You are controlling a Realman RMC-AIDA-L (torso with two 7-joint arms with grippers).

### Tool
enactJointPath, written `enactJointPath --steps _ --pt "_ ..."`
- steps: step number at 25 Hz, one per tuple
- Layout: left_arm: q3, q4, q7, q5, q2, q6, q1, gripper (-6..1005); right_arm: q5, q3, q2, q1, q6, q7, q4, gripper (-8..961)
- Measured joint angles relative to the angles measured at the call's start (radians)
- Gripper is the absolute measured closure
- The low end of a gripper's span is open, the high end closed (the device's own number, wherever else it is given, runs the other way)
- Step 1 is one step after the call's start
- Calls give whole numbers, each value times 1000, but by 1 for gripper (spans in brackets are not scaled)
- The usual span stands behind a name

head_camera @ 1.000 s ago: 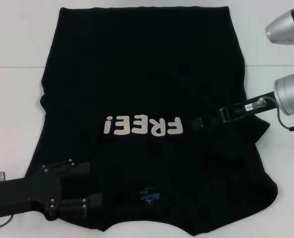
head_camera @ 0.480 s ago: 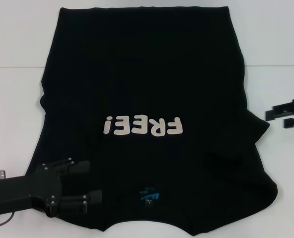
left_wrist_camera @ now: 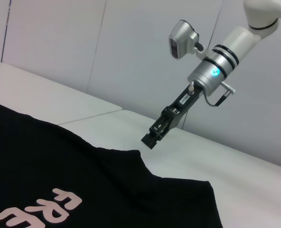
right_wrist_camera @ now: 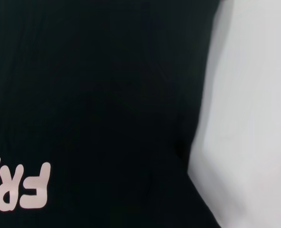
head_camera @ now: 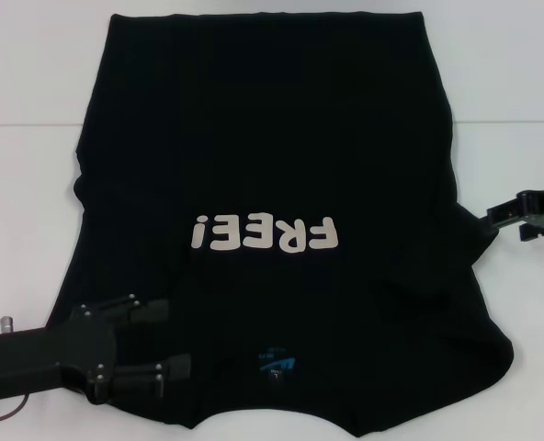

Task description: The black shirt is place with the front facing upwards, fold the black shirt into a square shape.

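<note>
The black shirt (head_camera: pixel 272 184) lies spread front-up on the white desk (head_camera: pixel 511 92), its "FREE!" lettering (head_camera: pixel 264 235) near the middle and a small blue logo (head_camera: pixel 277 361) near the close edge. The left tool (head_camera: pixel 166 340) rests over the shirt's near left part, fingers apart with cloth between them showing only as black on black. The right tool (head_camera: pixel 493 217) sits at the shirt's right edge, cut off by the frame; the left wrist view shows it (left_wrist_camera: pixel 149 141) raised above the desk, whether apart or together cannot be told. The right wrist view gives only shirt, lettering and bare desk.
</note>
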Motion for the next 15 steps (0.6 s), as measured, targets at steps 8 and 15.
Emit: enactJointPath --steps 8,15 --pt "-1 0 0 1 -1 0 5 126 2 -28 27 9 91 -19 48 233" --pt "-3 0 0 1 0 0 6 126 4 -27 45 10 111 -28 49 249"
